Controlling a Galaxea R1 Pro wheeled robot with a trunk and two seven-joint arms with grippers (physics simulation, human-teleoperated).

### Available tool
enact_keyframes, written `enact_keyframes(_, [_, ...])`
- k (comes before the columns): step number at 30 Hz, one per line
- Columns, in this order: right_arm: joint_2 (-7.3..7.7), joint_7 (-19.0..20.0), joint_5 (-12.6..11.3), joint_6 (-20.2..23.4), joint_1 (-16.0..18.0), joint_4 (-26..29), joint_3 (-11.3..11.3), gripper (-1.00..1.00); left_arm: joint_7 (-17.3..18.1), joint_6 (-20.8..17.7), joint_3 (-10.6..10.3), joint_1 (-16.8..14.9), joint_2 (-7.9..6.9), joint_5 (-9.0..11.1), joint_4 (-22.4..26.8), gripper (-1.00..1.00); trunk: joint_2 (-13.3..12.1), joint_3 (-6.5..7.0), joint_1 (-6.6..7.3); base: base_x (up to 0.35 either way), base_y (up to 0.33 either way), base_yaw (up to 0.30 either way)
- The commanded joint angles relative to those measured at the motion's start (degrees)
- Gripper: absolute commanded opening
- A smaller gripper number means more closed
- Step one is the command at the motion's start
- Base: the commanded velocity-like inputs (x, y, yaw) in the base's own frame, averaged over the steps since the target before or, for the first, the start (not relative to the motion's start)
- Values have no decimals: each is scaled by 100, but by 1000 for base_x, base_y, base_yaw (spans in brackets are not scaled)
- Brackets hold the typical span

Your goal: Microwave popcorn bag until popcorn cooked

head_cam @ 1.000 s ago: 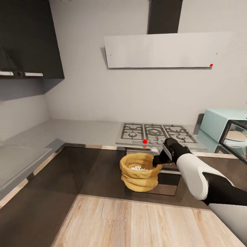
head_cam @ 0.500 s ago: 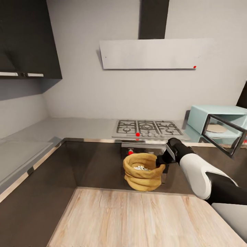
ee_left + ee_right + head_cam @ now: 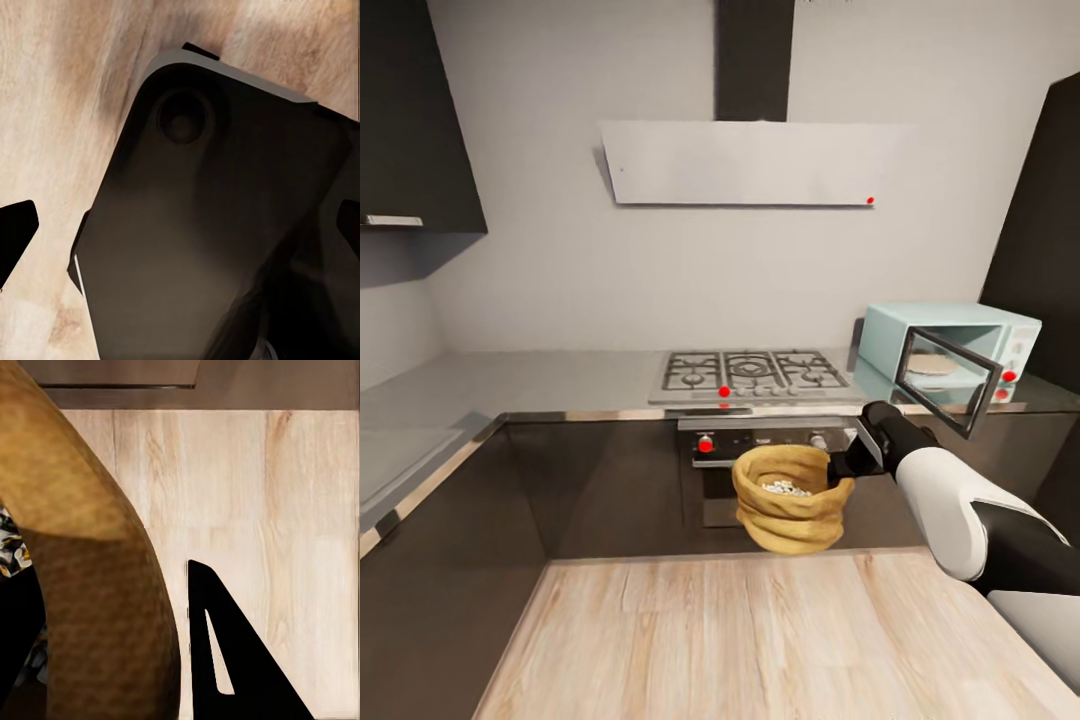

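Note:
The tan popcorn bag [image 3: 792, 505] hangs in the air in front of the dark oven, with white popcorn [image 3: 785, 488] in its mouth. My right gripper [image 3: 845, 468] is shut on the bag's right rim. In the right wrist view the rolled rim [image 3: 82, 555] sits between the fingers, one black finger [image 3: 232, 660] outside it, and some popcorn [image 3: 11, 547] shows inside. The pale blue microwave [image 3: 950, 340] stands on the grey countertop [image 3: 540, 375] at the right, its dark glass door [image 3: 945, 380] swung open. My left gripper [image 3: 180, 232] is open over a dark body and wood floor.
A gas hob [image 3: 750, 372] lies in the countertop left of the microwave, above a built-in oven [image 3: 760, 445]. A grey hood [image 3: 740, 165] hangs over the hob. Dark cabinet fronts run along the left and back. Wood floor [image 3: 760, 640] spreads in front of me.
The camera has backed off and turned right, bringing the whole microwave into view. The bag stays held by my right gripper, at much the same spot in front of me.

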State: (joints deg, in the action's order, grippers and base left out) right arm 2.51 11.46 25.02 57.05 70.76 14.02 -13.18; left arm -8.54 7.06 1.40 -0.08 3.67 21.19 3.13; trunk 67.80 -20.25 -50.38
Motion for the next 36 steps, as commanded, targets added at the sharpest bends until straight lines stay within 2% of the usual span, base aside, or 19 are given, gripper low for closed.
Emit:
enact_keyframes(1, [4,42,55,17,6,18,-35,-100,-11,18,12,-1,2,16,3,100,4,-4,0,0,0,-249])
enact_keyframes(5, [71,48,51,24,6,45,-35,-100,-14,16,14,-1,2,16,3,100,4,7,0,0,0,-249])
enact_keyframes(36, [74,50,47,23,6,46,-32,-100,-12,15,18,-1,2,16,3,100,4,93,0,0,0,-274])
